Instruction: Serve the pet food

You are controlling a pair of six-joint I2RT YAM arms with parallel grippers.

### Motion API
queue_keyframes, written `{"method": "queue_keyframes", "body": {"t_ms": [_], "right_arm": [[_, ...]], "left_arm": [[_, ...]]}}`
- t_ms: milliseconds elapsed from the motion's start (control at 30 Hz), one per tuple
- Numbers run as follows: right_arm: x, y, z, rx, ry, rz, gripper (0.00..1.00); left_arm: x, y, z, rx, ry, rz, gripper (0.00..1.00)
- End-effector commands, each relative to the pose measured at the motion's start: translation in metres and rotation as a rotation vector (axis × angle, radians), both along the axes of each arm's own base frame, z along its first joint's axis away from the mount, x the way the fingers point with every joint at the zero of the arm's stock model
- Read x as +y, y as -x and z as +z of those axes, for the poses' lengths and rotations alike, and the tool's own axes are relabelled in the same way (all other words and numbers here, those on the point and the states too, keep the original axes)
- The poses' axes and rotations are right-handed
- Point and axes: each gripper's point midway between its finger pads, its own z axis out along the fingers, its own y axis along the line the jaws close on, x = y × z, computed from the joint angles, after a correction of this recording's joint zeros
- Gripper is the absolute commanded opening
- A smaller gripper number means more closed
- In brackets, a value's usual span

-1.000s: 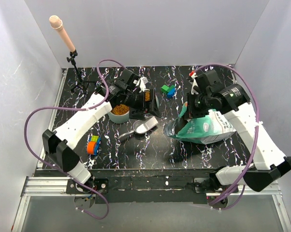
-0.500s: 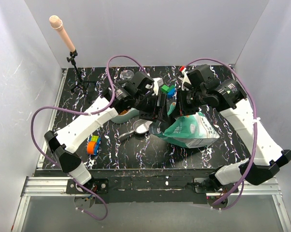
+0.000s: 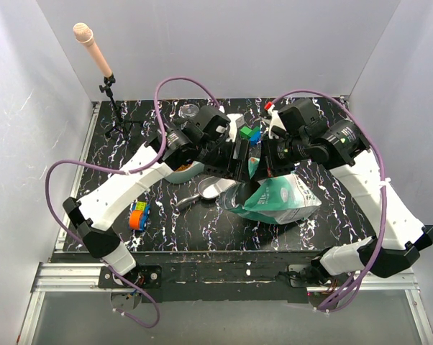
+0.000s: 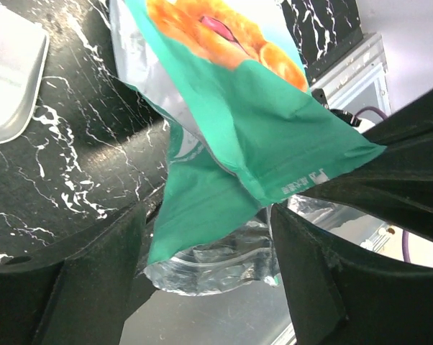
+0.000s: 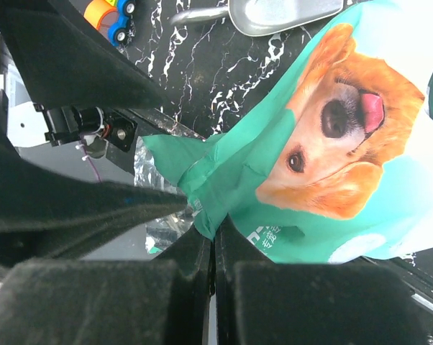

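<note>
The teal-and-white dog bag [image 3: 283, 199] lies tilted on the black marbled table, its top raised toward the left. My right gripper [image 3: 265, 159] is shut on the bag's folded teal top edge [image 5: 215, 228]. My left gripper [image 3: 242, 162] is open, its fingers [image 4: 94, 287] on either side of the bag's foil-lined mouth [image 4: 216, 262] without pinching it. The metal scoop [image 3: 210, 189] lies empty just left of the bag; it also shows in the left wrist view [image 4: 8, 72] and the right wrist view [image 5: 288, 13]. Only a little kibble is in view; the left arm covers most of the bowl.
Green and blue blocks [image 3: 249, 133] sit behind the grippers. An orange and blue toy car [image 3: 137, 215] lies at the front left. A microphone stand [image 3: 108, 90] is at the back left, a small clear dish [image 3: 190, 111] near the back edge. White walls enclose the table.
My left arm moved a little right and up beside the bag's mouth. My right gripper pulled the bag's top left and up, toward the scoop.
</note>
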Motion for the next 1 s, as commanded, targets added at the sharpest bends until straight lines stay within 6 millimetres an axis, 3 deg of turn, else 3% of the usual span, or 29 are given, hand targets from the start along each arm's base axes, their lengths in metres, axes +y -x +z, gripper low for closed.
{"method": "queue_keyframes", "body": {"t_ms": [0, 133, 267, 433, 533, 633, 667, 733, 867, 900, 967], "right_arm": [[0.023, 0.016, 0.073, -0.137, -0.271, 0.094, 0.01], [0.02, 0.018, 0.071, -0.136, -0.267, 0.092, 0.01], [0.015, 0.024, 0.07, -0.141, -0.263, 0.099, 0.01], [0.01, 0.033, 0.071, -0.15, -0.273, 0.121, 0.01], [0.006, 0.037, 0.07, -0.147, -0.275, 0.116, 0.01], [-0.003, 0.037, 0.063, -0.145, -0.236, 0.083, 0.01], [-0.007, 0.036, 0.06, -0.146, -0.217, 0.066, 0.06], [-0.017, 0.038, 0.053, -0.144, -0.165, 0.055, 0.32], [-0.033, 0.045, 0.047, -0.199, -0.11, 0.088, 0.74], [-0.035, 0.046, 0.048, -0.22, -0.113, 0.104, 0.82], [-0.037, 0.051, 0.052, -0.266, -0.128, 0.15, 0.84]], "left_arm": [[-0.007, 0.023, 0.002, 0.01, 0.01, -0.067, 0.67], [-0.013, 0.025, 0.001, 0.004, -0.004, -0.062, 0.57], [-0.007, 0.02, 0.008, -0.03, -0.027, -0.017, 0.59], [-0.017, 0.013, -0.007, -0.018, -0.062, 0.016, 0.53], [-0.029, 0.011, -0.01, -0.043, -0.094, 0.02, 0.31], [-0.031, 0.005, 0.002, -0.093, -0.124, 0.077, 0.11], [-0.031, 0.003, 0.008, -0.098, -0.116, 0.108, 0.07], [-0.028, -0.002, 0.022, -0.088, -0.08, 0.204, 0.0], [-0.033, -0.012, 0.045, -0.049, 0.036, 0.383, 0.0], [-0.033, -0.015, 0.048, -0.036, 0.054, 0.429, 0.0], [-0.033, -0.02, 0.058, -0.024, 0.092, 0.497, 0.0]]}}
